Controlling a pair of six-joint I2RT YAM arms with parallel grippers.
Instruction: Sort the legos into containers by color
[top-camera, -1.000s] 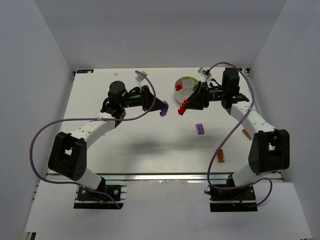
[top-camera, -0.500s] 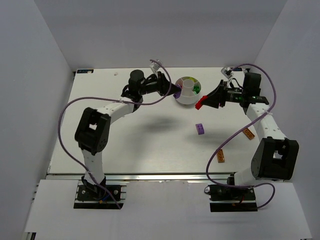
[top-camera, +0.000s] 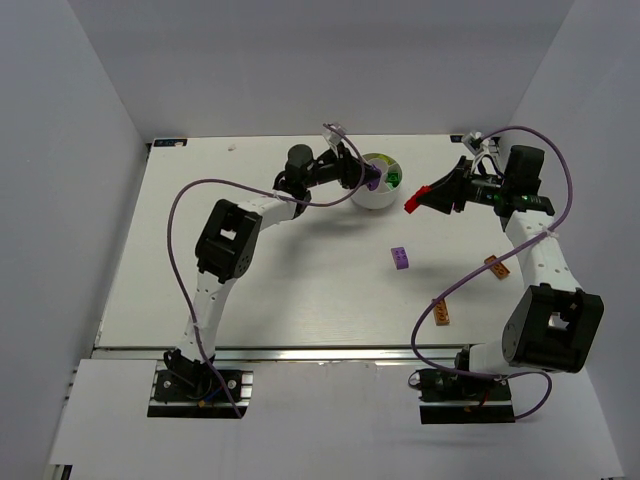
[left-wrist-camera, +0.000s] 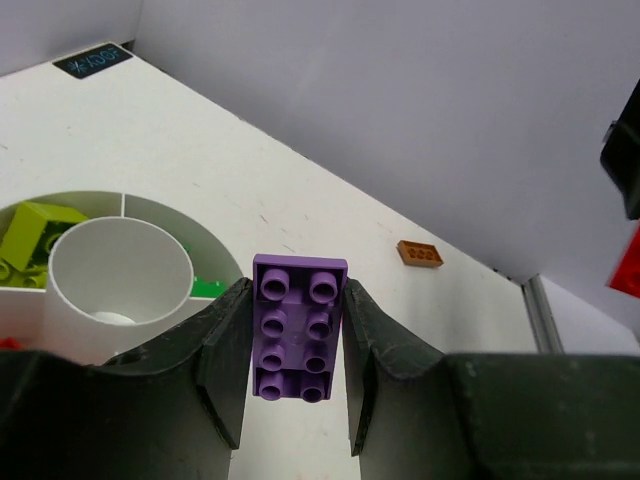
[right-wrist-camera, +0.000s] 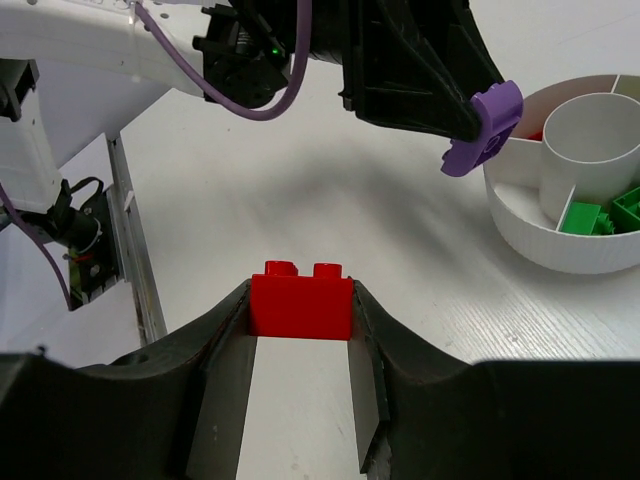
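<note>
overhead, bare table (top-camera: 300, 270) lies open beneath and beside the right gripper (top-camera: 414, 201), whose fingers pinch a red brick (right-wrist-camera: 300, 308) by its sides, studs up, short of the white dish (right-wrist-camera: 560, 258) ahead and to their left. the left arm stretches far across the table, and the left gripper (top-camera: 364, 178) hangs at the dish's rim, fingers clamped on a purple brick (left-wrist-camera: 297, 340), eight studs showing. the centre well (left-wrist-camera: 120, 262) sits just by those fingers, green bricks (right-wrist-camera: 585, 215) in a wedge beside it
</note>
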